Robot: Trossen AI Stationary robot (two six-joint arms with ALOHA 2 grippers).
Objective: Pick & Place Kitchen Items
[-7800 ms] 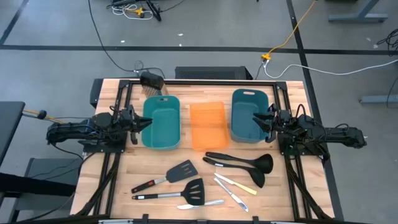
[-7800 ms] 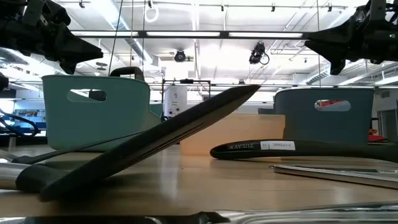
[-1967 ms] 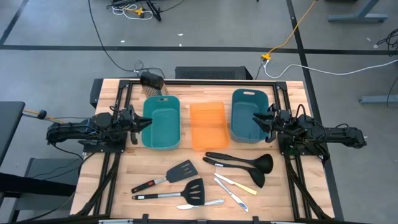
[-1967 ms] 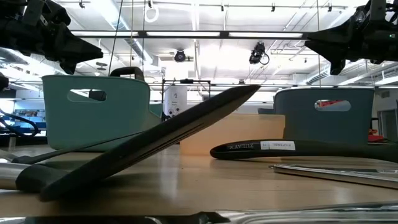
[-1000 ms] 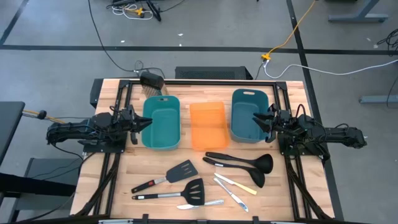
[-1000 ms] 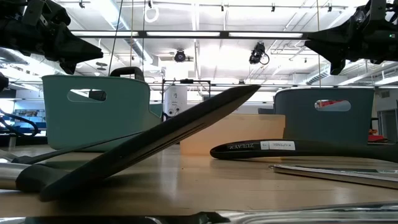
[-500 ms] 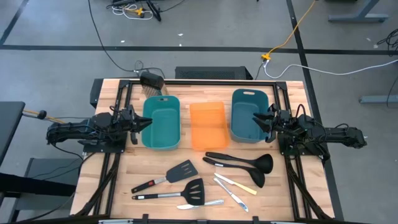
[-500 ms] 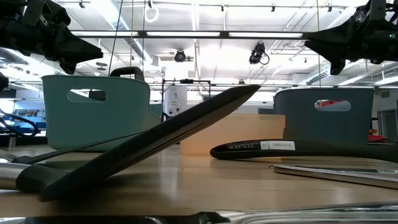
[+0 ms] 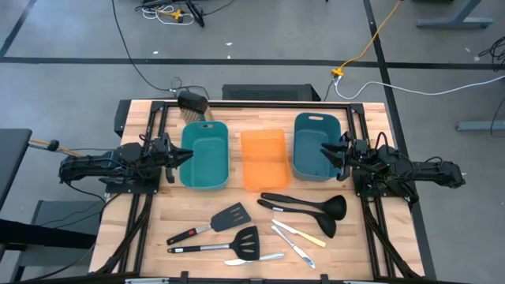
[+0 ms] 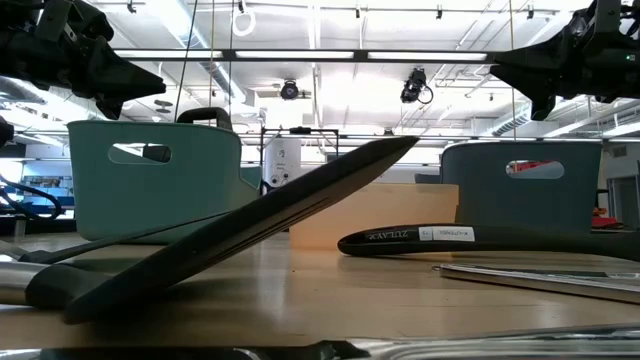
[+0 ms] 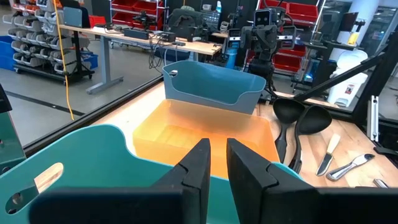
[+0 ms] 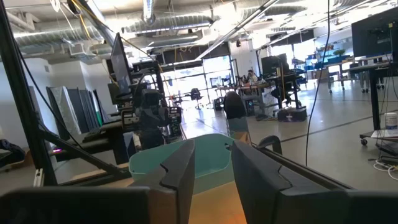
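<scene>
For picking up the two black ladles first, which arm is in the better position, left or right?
Probably the right. The ladles lie on the right half of the table, just in front of the right end effector, which hovers at the right teal bin. The left end effector is across the table.

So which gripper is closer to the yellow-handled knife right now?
Right. The right gripper hovers over the right teal bin, just behind the yellow-handled knife. The left gripper sits over the left teal bin, farther across the table.
</scene>
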